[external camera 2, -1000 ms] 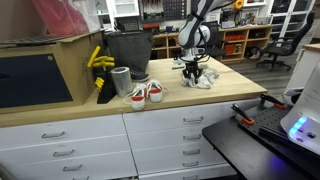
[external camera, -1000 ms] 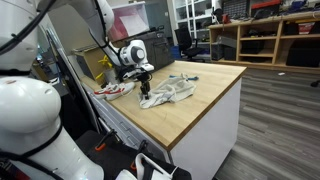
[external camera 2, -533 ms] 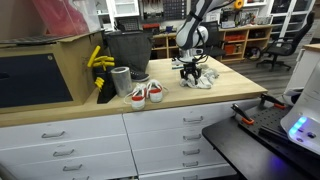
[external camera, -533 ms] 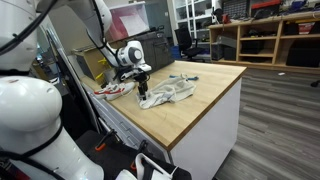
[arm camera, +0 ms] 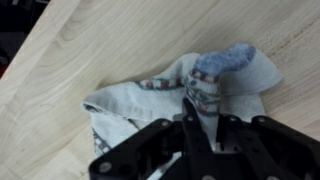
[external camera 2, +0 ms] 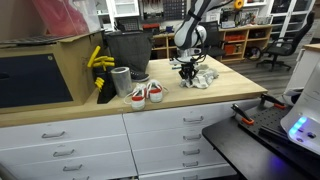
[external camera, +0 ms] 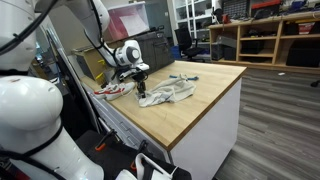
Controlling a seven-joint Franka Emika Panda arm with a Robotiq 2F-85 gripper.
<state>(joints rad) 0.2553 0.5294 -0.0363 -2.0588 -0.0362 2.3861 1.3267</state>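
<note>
**Workshop bench: pincer nipped onto a crumpled cloth**

Workshop shelving, office chairs and clutter fill the background in both exterior views. In front stands a pale wooden bench (external camera: 205,108) over white drawers (external camera 2: 170,135).

Near the middle of the bench top lies a grey cloth (external camera: 172,93), rumpled and spread flat rather than heaped. The wrist view shows a blue patch and a striped band on it, so it may be a sock or small garment, though I cannot tell which.

The arm reaches down at the cloth's edge. The pincer (arm camera: 190,100) stands upright over it with its two fingers drawn together on a raised fold of the fabric, clenched on the cloth and not released. In an exterior view the pincer (external camera 2: 187,72) touches the end of the cloth (external camera 2: 204,79) that lies nearer the sneakers.

A pair of white sneakers (external camera 2: 146,93) with red trim sits apart from the cloth toward the bench's other end. Beside them are a grey cup (external camera 2: 121,80) and a dark bin (external camera 2: 127,50); a cardboard box (external camera 2: 45,45) stands beyond.

By its look the cloth is light, soft and limp. It should drape and trail from any single pinch, and slide easily on the smooth wood. A raised ridge or thick hem, such as the striped band, gives the surest hold; a thin flat edge could slip out of the fingers. Nothing about it seems fragile.
</note>
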